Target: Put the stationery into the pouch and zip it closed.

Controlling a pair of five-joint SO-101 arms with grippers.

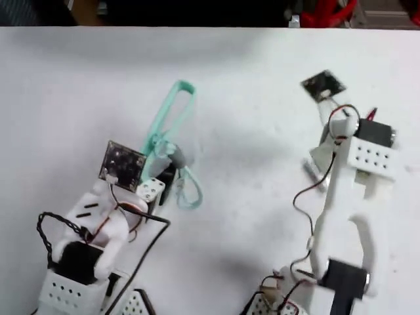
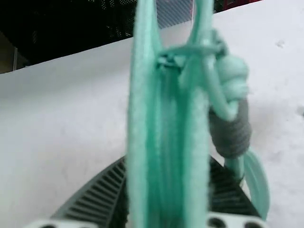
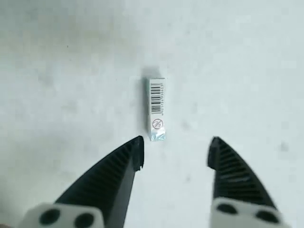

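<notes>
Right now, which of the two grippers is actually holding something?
The left gripper, shut on the mint-green pouch. The right gripper is open above the wrapped eraser lying on the table, gripping nothing.

The pouch [image 2: 161, 142] is fuzzy cloth, the eraser [image 3: 156, 109] glossy-wrapped, the table [image 3: 237, 57] smooth and matt.

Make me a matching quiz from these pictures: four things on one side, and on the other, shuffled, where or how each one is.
Things:
1. pouch
2. small white stationery piece
3. right gripper
4. left gripper

States:
A. open, just above the table
B. lying flat on the table
C. shut on mint green fabric
D. mint green, held up on edge

Pairs: 1-D, 2-B, 3-A, 4-C
</notes>
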